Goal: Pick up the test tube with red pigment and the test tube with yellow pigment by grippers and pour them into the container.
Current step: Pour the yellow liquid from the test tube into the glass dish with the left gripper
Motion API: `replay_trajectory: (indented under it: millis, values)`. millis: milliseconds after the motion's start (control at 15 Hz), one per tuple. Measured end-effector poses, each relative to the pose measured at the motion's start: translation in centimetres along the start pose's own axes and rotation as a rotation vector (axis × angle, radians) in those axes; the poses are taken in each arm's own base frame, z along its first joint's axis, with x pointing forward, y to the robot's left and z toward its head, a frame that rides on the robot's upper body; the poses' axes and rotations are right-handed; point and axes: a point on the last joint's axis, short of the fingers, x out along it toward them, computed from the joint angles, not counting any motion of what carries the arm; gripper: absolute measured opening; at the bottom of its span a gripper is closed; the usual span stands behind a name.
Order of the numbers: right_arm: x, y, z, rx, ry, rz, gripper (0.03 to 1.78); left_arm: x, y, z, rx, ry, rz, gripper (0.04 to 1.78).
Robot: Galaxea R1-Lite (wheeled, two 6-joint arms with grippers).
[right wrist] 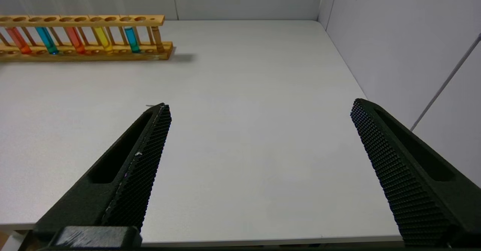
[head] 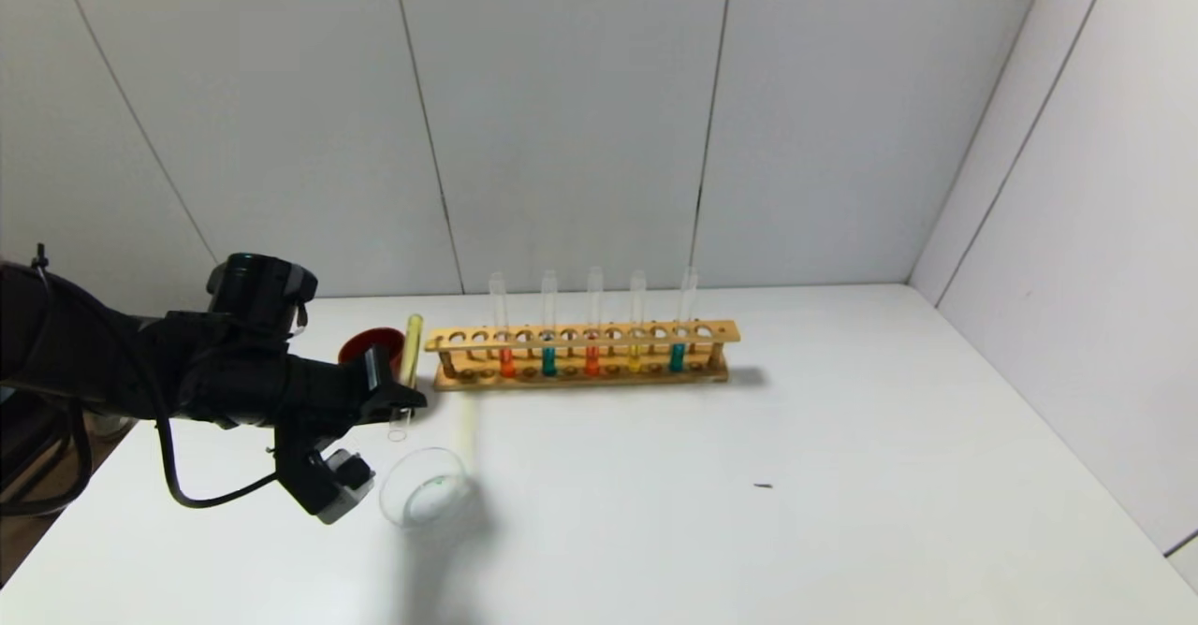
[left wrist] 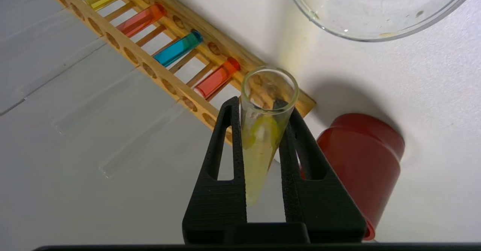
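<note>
My left gripper [head: 404, 399] is shut on the test tube with yellow pigment [head: 409, 363], held off the table left of the rack. The tube is tipped with its open mouth low, just behind the clear glass container [head: 440, 457]. In the left wrist view the fingers [left wrist: 233, 138] clamp the tube [left wrist: 263, 130], yellow liquid lies along its inside, and the container's rim [left wrist: 338, 21] is beyond its mouth. Two test tubes with red pigment [head: 506, 363] [head: 591, 361] and another yellow one [head: 635, 359] stand in the rack. My right gripper [right wrist: 260, 104] is open and empty.
The wooden rack [head: 580, 335] stands at the back middle and also holds two teal tubes [head: 548, 361]. A dark red cup [head: 370, 344] sits just behind the left gripper, close beside it in the left wrist view [left wrist: 360, 157]. The right gripper hovers by the table's front right edge.
</note>
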Motion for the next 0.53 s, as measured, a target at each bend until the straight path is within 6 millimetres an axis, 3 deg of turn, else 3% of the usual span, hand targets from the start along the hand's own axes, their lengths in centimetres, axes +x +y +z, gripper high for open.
replay_trajectory:
  millis: [533]
  values:
    - [0.0, 0.0, 0.0, 0.0, 0.0, 0.0, 1.75, 0.46, -0.07, 0.82, 0.012, 0.014, -0.005, 0.31]
